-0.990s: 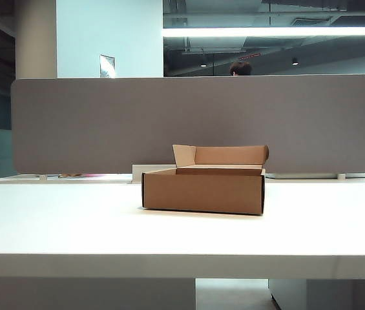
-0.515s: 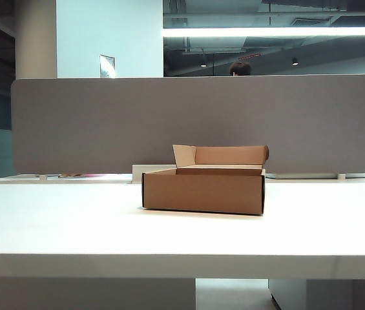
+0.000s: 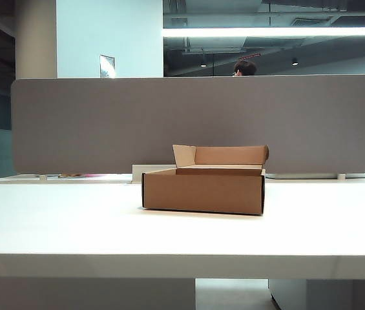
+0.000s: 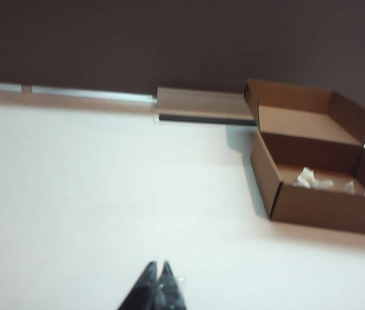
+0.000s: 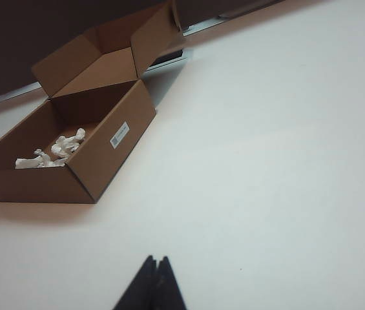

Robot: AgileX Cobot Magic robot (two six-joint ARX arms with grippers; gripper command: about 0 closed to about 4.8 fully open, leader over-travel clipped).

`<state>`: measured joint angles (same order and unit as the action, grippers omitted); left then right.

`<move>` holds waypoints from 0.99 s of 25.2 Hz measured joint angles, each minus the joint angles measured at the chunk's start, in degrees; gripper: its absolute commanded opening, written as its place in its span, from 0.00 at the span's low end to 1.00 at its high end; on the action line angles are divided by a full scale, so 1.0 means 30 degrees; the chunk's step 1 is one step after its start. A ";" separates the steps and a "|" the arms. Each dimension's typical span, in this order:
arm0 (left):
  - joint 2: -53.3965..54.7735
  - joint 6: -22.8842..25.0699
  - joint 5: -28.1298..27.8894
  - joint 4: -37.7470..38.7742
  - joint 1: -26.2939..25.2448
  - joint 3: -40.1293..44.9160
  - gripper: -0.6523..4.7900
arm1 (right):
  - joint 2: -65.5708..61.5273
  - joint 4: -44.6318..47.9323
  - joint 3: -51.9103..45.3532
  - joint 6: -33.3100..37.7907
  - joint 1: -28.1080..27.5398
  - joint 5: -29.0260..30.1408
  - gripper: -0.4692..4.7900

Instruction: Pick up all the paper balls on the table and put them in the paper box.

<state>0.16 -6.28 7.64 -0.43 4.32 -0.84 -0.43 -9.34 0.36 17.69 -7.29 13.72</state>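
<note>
A white table (image 3: pixel 72 226) is stretching across the exterior view, backed by a grey divider panel (image 3: pixel 92 123) with a low white block (image 3: pixel 150 172) at its foot. On a pale wall above the panel's left part a small sign (image 3: pixel 107 66) is hanging, its writing too small to read. Just right of centre the brown paper box (image 3: pixel 203 190) is sitting on the table, lid flap standing up at the back; a person's dark head (image 3: pixel 245 67) is showing over the panel behind it. Neither arm is appearing in this view.

In the left wrist view, the left gripper (image 4: pixel 157 284) is hanging above bare table well apart from the box, its black fingers pressed together on nothing. The paper balls (image 4: pixel 313 180) are lying inside the box.

In the right wrist view, the right gripper (image 5: pixel 156 279) is likewise pressed together and empty over bare table. The box's side wall is carrying a small white label (image 5: pixel 119 135), its print illegible.
</note>
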 measured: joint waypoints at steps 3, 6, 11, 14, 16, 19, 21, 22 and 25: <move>0.0036 0.0051 0.0000 0.0546 0.0000 0.0189 0.11 | 0.0000 0.0000 0.0000 -0.0015 0.0000 0.0000 0.08; 0.0007 0.0073 -0.0306 0.0517 0.0000 0.0189 0.11 | 0.0000 0.0000 0.0000 -0.0015 0.0000 0.0000 0.08; 0.0007 0.0073 -0.1552 0.0495 0.0000 0.0189 0.11 | 0.0000 0.0000 0.0000 -0.0007 0.0000 0.0007 0.08; 0.0007 0.0073 -0.1617 0.0503 0.0000 0.0189 0.11 | 0.0000 0.0000 0.0000 -0.0007 0.0000 0.0000 0.08; 0.0007 0.0073 -0.1617 0.0503 0.0000 0.0189 0.11 | 0.0000 0.0000 0.0000 -0.0015 0.0000 0.0007 0.08; 0.0007 0.0073 -0.1617 0.0503 0.0000 0.0189 0.11 | 0.0000 0.0000 0.0000 -0.0015 0.0000 0.0000 0.08; 0.0007 0.0073 -0.1617 0.0503 0.0000 0.0189 0.11 | 0.0000 0.0000 0.0000 -0.0015 0.0000 0.0000 0.08; 0.0007 0.0073 -0.1617 0.0503 0.0000 0.0189 0.11 | 0.0000 0.0000 0.0000 -0.0015 0.0000 0.0007 0.08; 0.0007 0.0073 -0.1617 0.0503 0.0000 0.0189 0.11 | 0.0000 0.0000 0.0000 -0.0007 0.0000 0.0000 0.08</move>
<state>0.19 -6.07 2.79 1.08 4.32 -0.27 -0.43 -9.34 0.36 17.67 -7.29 13.72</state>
